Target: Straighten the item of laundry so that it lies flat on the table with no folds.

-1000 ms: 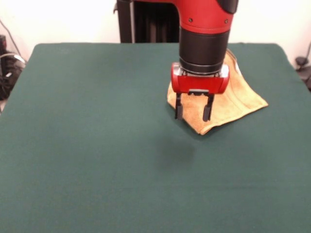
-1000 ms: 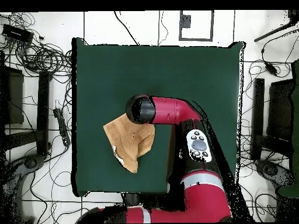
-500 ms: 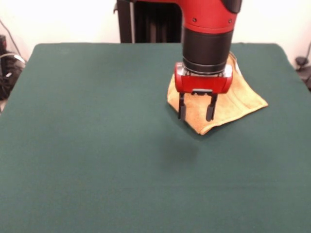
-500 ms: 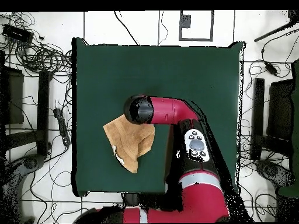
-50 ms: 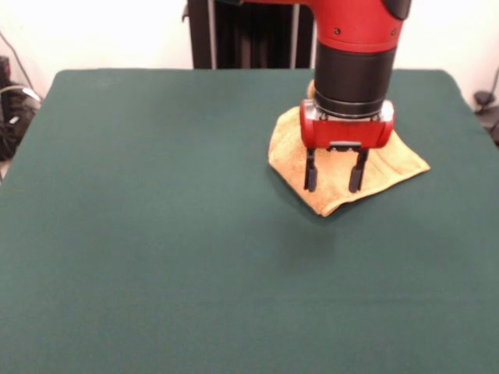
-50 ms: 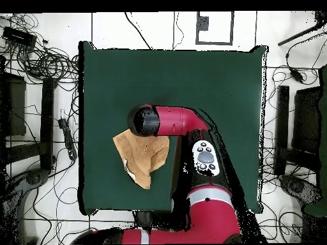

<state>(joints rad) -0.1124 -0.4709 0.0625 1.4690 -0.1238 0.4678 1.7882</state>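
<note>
Towel folded on table — gripper open above it.

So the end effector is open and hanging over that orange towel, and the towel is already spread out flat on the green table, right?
Not quite. The end effector is open above the towel, but the towel is not flat: the front view shows it bunched into an uneven shape with a folded edge, and the overhead view shows overlapping layers. It does lie on the green table.
</note>
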